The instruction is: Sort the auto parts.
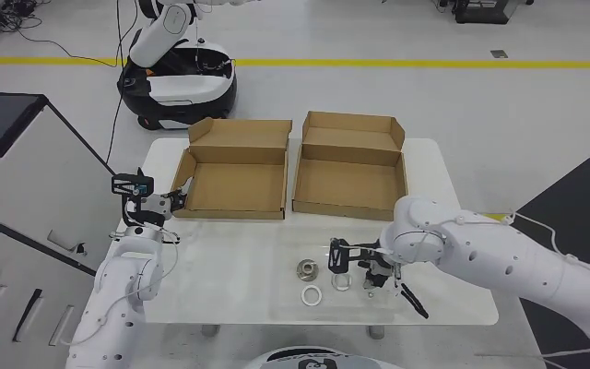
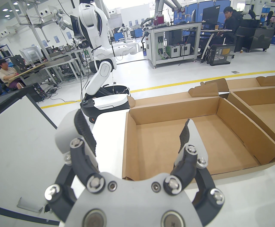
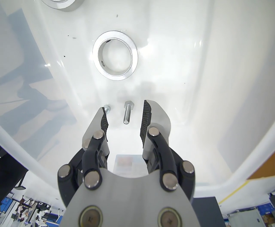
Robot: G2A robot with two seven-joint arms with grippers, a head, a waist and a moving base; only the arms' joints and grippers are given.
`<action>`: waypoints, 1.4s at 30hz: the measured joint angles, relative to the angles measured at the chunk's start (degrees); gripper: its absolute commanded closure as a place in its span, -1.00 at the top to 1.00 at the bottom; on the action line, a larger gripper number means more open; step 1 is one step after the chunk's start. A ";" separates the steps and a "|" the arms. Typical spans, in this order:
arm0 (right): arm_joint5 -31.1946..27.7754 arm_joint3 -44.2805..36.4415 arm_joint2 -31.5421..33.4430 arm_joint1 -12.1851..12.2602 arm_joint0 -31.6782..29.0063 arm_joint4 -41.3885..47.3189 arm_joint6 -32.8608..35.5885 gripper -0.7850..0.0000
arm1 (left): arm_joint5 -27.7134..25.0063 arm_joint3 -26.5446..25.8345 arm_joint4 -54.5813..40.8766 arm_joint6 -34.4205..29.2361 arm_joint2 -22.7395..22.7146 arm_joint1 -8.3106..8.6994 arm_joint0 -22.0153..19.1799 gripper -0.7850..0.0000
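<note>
Bolt (image 3: 127,112), short and silver with a hexagon head, lies in a clear tray on the white tabletop (image 3: 193,64) near its front edge. It is between the open fingers of the right gripper (image 3: 126,109), which do not touch it. A second bolt (image 3: 107,109) is half hidden behind one finger. Farther lies a flat metal ring (image 3: 115,55). The left gripper (image 2: 134,121), wide open and holding nothing, is at the left edge beside a cardboard box (image 2: 236,120).

Robotics lab, white humanoid robot (image 2: 90,32) on a wheeled base (image 2: 107,103), yellow floor line (image 2: 193,82), aluminium-frame workbench (image 2: 176,26) with control boxes (image 2: 178,50), desk monitors (image 2: 211,15), trailing cables (image 2: 53,92).
</note>
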 measured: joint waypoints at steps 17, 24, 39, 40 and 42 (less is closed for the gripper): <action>-0.21 1.15 1.93 -0.23 -2.31 -2.30 -0.09 -0.23 | 0.00 0.00 0.00 0.00 0.00 0.00 0.00 1.00; -0.04 1.20 2.77 -0.31 -3.18 -2.37 0.04 -0.48 | 0.00 0.00 0.00 0.00 0.00 0.00 0.00 1.00; -0.27 -0.12 5.12 -0.09 -4.56 -1.16 1.48 -1.00 | 0.00 0.00 0.00 0.00 0.00 0.00 0.00 1.00; -0.37 -0.44 5.58 0.02 -4.47 -0.67 1.71 -1.00 | 0.00 0.00 0.00 0.00 0.00 0.00 0.00 1.00; -0.56 -0.94 6.48 0.24 -4.22 0.29 2.07 -1.00 | 0.00 0.00 0.00 0.00 0.00 0.00 0.00 1.00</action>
